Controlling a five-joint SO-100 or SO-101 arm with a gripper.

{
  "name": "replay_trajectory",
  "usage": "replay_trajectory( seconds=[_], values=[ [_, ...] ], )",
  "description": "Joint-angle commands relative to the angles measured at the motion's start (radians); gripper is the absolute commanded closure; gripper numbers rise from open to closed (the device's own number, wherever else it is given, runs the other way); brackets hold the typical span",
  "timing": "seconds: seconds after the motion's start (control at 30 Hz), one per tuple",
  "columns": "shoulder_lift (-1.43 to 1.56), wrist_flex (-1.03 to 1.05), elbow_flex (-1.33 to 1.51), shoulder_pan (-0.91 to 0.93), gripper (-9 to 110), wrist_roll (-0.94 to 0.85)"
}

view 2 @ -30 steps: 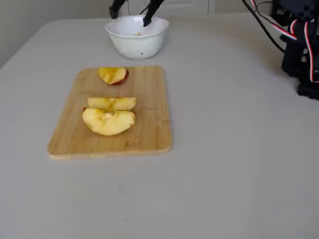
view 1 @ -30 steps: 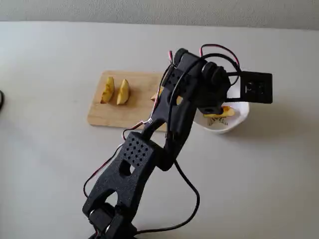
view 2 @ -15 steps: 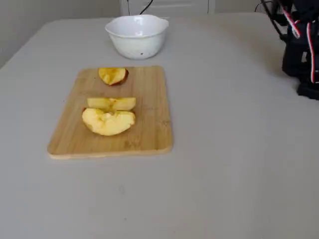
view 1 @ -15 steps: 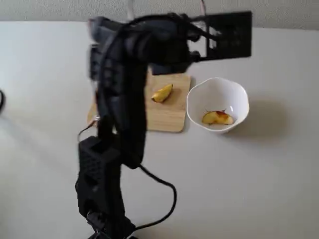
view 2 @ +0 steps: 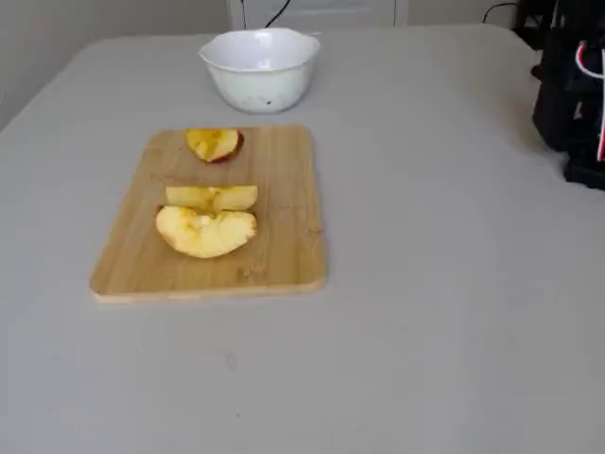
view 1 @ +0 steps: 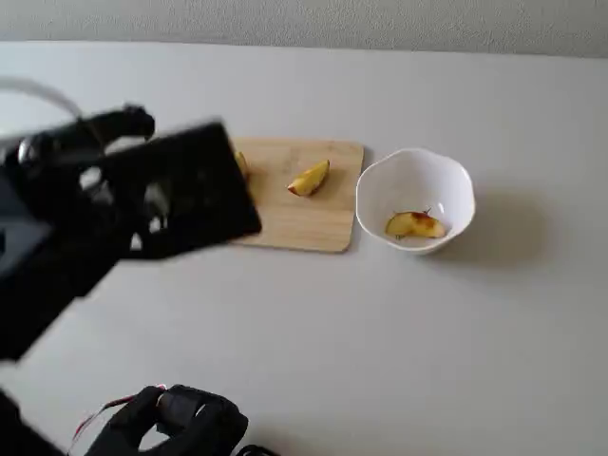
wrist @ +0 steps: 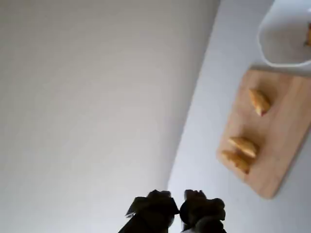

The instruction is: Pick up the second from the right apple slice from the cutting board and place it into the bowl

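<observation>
The apple slice [view 1: 415,224], yellow with a reddish patch, lies inside the white bowl [view 1: 446,180], to the right of the cutting board [view 1: 304,223]. In the wrist view only a sliver of it [wrist: 308,35] shows in the bowl [wrist: 282,43]. Three other wedges stay on the board [view 2: 284,236]: one with a red skin edge [view 2: 215,144] nearest the bowl [view 2: 260,71], and two plainer ones [view 2: 212,197] [view 2: 205,232]. My gripper [wrist: 179,209] is shut and empty, raised well away from the board. My dark arm [view 1: 142,209] covers the board's left end.
The arm's base and cables [view 2: 572,95] stand at the right edge of a fixed view. A dark object with red wires [view 1: 176,423] sits at the bottom left of the other. A wall [wrist: 97,97] fills the left of the wrist view.
</observation>
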Motion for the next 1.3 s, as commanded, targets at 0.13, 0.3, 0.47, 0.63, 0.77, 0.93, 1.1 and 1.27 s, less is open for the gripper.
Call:
replay_trajectory(
  seconds=[0.13, 0.3, 0.47, 0.63, 0.77, 0.93, 1.1, 1.27],
  values=[
    [0.348, -0.161, 0.795, 0.167, 100, -0.009],
    [0.477, -0.244, 1.071, 0.161, 100, -0.049],
    [0.713, -0.253, 1.353, 0.098, 100, -0.066],
    [0.723, -0.249, 1.528, 0.095, 100, -0.057],
    [0.723, -0.265, 1.621, 0.114, 100, -0.032],
    [0.723, -0.267, 1.623, 0.137, 101, 0.011],
    [0.723, -0.267, 1.623, 0.138, 100, 0.011],
    [0.723, -0.267, 1.623, 0.138, 101, 0.011]
  ],
)
